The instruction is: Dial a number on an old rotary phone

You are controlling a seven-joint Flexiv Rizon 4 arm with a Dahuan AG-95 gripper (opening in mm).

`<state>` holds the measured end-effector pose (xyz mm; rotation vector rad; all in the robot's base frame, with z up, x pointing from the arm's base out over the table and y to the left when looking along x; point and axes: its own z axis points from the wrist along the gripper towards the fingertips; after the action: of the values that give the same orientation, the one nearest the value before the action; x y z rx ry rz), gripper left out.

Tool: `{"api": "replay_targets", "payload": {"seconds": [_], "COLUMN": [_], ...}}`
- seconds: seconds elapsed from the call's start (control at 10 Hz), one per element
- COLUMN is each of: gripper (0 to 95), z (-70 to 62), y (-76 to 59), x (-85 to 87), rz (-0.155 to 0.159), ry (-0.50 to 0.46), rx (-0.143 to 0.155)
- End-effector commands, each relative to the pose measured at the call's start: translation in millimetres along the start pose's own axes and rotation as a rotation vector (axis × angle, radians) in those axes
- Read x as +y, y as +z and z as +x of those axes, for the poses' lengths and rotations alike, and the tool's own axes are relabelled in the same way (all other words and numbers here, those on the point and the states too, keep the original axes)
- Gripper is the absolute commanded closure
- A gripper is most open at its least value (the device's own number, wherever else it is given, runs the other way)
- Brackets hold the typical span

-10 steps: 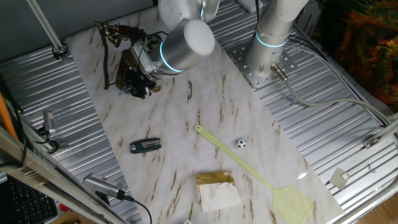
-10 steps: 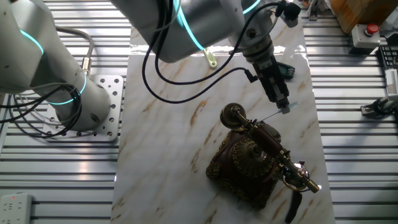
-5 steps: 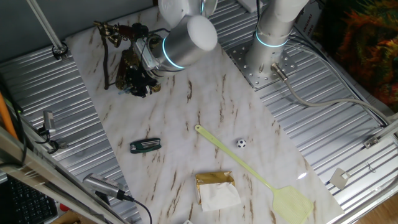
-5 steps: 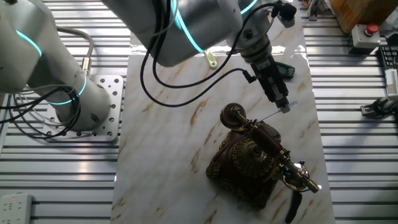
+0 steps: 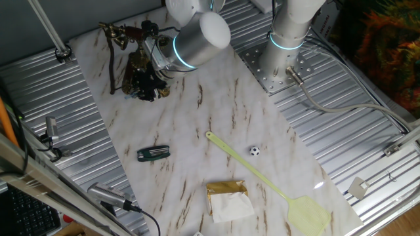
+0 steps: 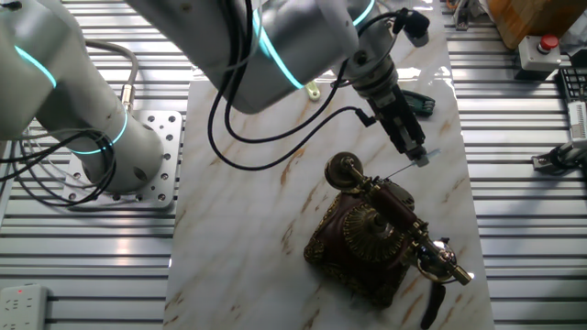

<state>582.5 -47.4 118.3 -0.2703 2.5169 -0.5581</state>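
Phone (image 6: 381, 240) near one end of the marble table (image 6: 248, 229), handset on cradle. Gripper (image 6: 418, 157) beside the handset, unmoved since a second ago — dial untouched, dialing not begun. Jaw state: nearly closed.

Your old rotary phone (image 6: 371, 243) sits upright on the marble-patterned board, near its far end in the one fixed view (image 5: 141, 75), where the arm partly hides it. You see a dark brown base trimmed with ornate brass, widening toward the bottom. Its round metallic finger dial (image 6: 364, 226) faces up on the sloped front. The dark handset (image 6: 394, 215) with brass ends lies across the cradle on top, one brass end by the board's middle, the other overhanging toward the board's edge. A dark cord hangs from that end.
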Motion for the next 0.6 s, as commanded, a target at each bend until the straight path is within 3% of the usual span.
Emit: {"api": "replay_targets", "payload": {"seconds": [0.1, 0.6], "gripper": [95.0, 95.0], "z": [-1.6, -1.6], "y": [1.0, 0.8], "x": [-0.8, -4.2], "rz": [-0.002, -0.012], "ry": [0.000, -0.013], "rx": [-0.016, -0.056]}}
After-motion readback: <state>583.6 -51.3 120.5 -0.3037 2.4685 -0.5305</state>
